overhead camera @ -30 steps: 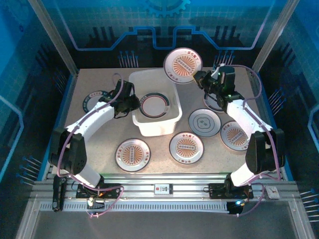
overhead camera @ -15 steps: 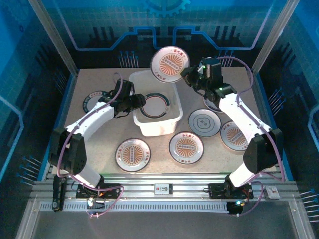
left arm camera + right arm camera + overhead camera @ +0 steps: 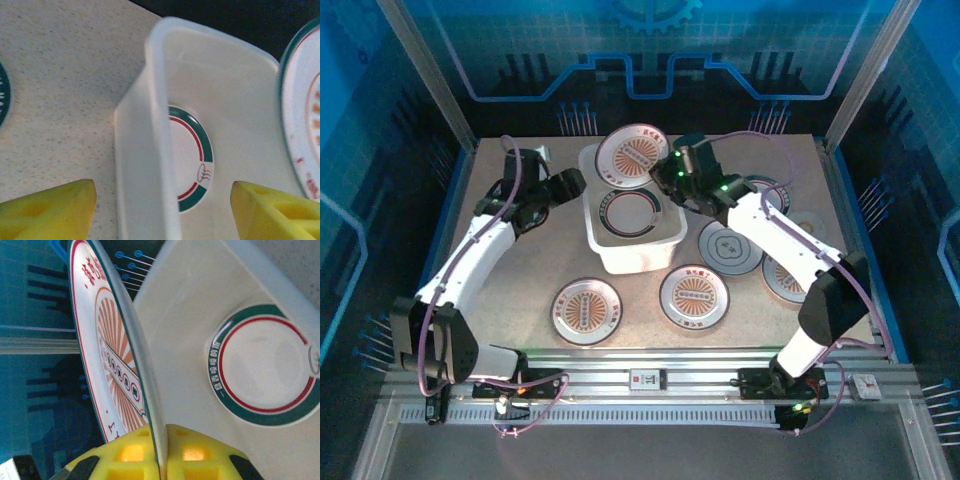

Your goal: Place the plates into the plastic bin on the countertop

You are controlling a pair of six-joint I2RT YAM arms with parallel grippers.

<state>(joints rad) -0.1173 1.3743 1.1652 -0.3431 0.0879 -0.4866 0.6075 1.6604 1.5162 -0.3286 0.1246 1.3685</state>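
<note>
The plastic bin (image 3: pixel 603 248) stands mid-countertop with a green-and-red-rimmed plate (image 3: pixel 630 212) lying flat inside. My right gripper (image 3: pixel 665 175) is shut on the rim of an orange-patterned plate (image 3: pixel 633 157), held tilted over the bin's far end. In the right wrist view the yellow pads (image 3: pixel 200 452) pinch that plate (image 3: pixel 107 355) on edge above the bin's plate (image 3: pixel 265 372). My left gripper (image 3: pixel 570 183) stands open just left of the bin, holding nothing. In its wrist view the gripper (image 3: pixel 162 210) straddles the bin wall (image 3: pixel 145 150), the plate (image 3: pixel 192 160) beyond it.
More plates lie on the countertop (image 3: pixel 520 280): patterned ones at front (image 3: pixel 587 311), (image 3: pixel 693 296) and right (image 3: pixel 790 275), a grey one (image 3: pixel 730 246) beside the bin. A dark-rimmed plate (image 3: pixel 2 95) lies left of the bin. Blue edging borders the countertop.
My left gripper opened and drew back left, out of the bin, leaving the green-rimmed plate inside. The right arm carried the patterned plate left, over the bin's far end.
</note>
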